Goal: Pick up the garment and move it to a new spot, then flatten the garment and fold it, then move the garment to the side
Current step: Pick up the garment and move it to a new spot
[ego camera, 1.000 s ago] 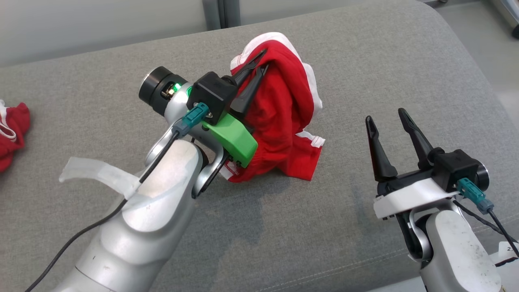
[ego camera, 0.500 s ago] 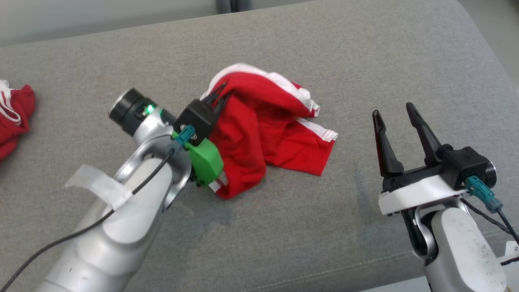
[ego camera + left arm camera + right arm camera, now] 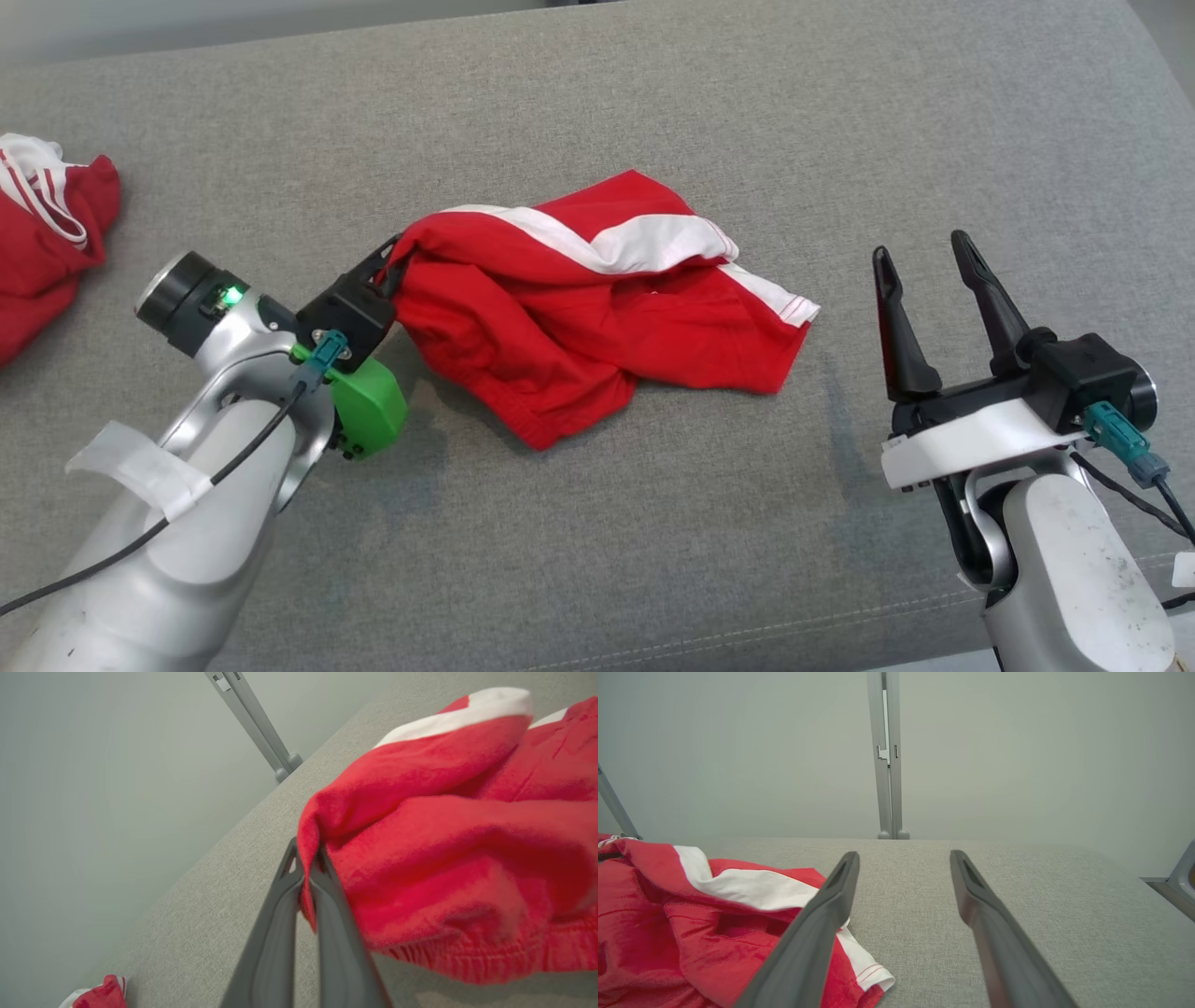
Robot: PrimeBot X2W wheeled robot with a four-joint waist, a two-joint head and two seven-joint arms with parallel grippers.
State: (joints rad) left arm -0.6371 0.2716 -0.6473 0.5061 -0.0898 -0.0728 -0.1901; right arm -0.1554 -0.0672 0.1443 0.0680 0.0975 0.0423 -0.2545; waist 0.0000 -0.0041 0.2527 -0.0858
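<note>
Head view: left jaws pinch the crumpled red-and-white cloth garment [image 3: 560,327] at centre frame; right jaws wide, empty. Recommended: lift it clear before relocating.

Garment [image 3: 579,327]: I am dragging it leftward with left claw [image 3: 389,259]; heap is lowering, spreading flatter across surface [image 3: 653,523].
</note>
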